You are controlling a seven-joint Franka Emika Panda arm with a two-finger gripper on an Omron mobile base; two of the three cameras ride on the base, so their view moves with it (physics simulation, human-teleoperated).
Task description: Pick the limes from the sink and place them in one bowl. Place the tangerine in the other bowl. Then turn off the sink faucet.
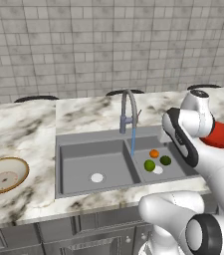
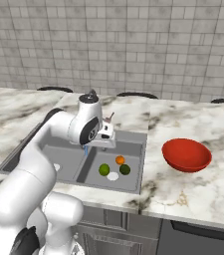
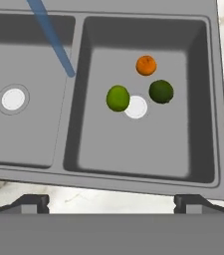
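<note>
Limes, two small round green fruits, lie in the right basin of the grey metal double-basin sink (image 3: 205,99): the lighter green lime (image 3: 118,98) sits touching the round white drain (image 3: 136,107), and the darker green lime (image 3: 161,91) lies just beside that drain on its other side. The small round orange tangerine (image 3: 146,65) rests near them, toward the back wall. A blue stream falls from the tall grey gooseneck faucet (image 1: 127,107), so the water is running, and the fruit is probably wet and slippery. Each lime looks light and firm, but round enough to roll away from a glancing touch. My judgement is that the best hold is straight down across the widest part, with one finger on either side.

The white arm reaches over the sink with its hand above the basins, camera looking down on the fruit. Its two dark finger tips (image 3: 31,203) stand far apart at the bottom of the hand view, with nothing between them. The shallow glossy red bowl (image 2: 186,154) waits on the marble counter to the right of the sink, and the tan-rimmed bowl with a cream inside (image 1: 4,175) sits well apart on the left counter. No fruit has been lifted yet.
</note>
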